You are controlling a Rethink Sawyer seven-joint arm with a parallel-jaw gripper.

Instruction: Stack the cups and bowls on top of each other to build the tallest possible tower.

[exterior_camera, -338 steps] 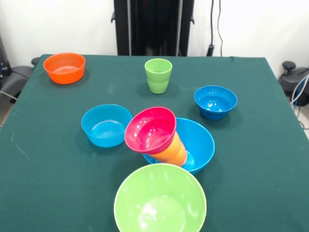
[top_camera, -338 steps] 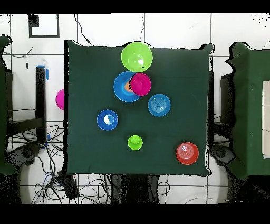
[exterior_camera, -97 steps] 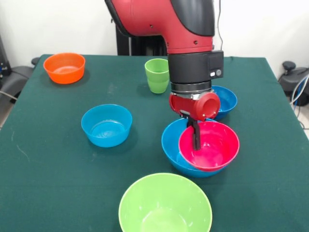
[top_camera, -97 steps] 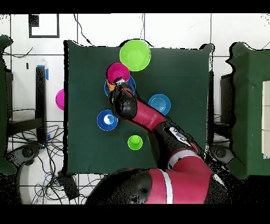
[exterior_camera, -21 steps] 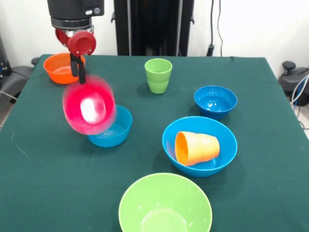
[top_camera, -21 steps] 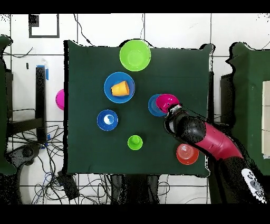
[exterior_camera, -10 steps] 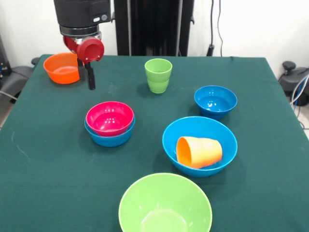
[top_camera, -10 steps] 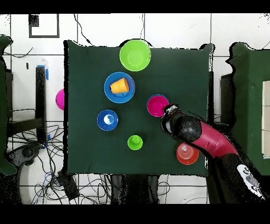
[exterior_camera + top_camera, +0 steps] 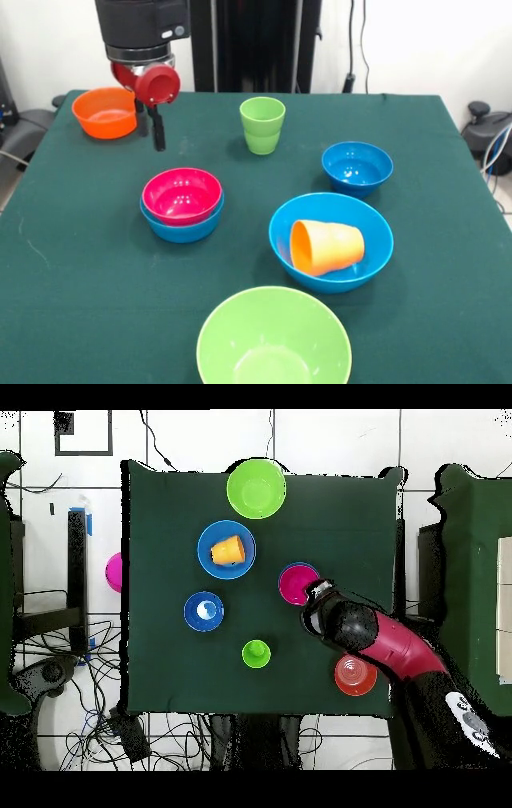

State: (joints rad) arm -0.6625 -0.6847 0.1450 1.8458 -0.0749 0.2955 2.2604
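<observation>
1. The only tower present was a two-piece stack at centre left of the front view: the pink-red bowl (image 9: 182, 194) sat nested upright inside a small blue bowl (image 9: 183, 226).
2. The orange-yellow cup (image 9: 326, 246) lay on its side inside the large blue bowl (image 9: 331, 240), right of centre, mouth turned toward the left of the frame.
3. The light green cup (image 9: 262, 124) stood upright at upper centre; the second small blue bowl (image 9: 357, 169) stood to its lower right, apart from the large blue bowl.
4. The lime green bowl (image 9: 274, 339) stood alone at the bottom edge; the orange bowl (image 9: 106, 112) stood at upper left.
5. The pincer (image 9: 152, 126) hung above the surface between the orange bowl and the stack, carrying nothing; its fingers appeared released, with a wide gap between them.
6. Judgement: the step in hand was a placement just finished, with the pincer clear of the stack.
7. Judgement: the next move calls for picking another small piece, probably the nearby orange bowl, and centring it over the pink-red bowl; the tipped cup will need righting before it can be used.
</observation>
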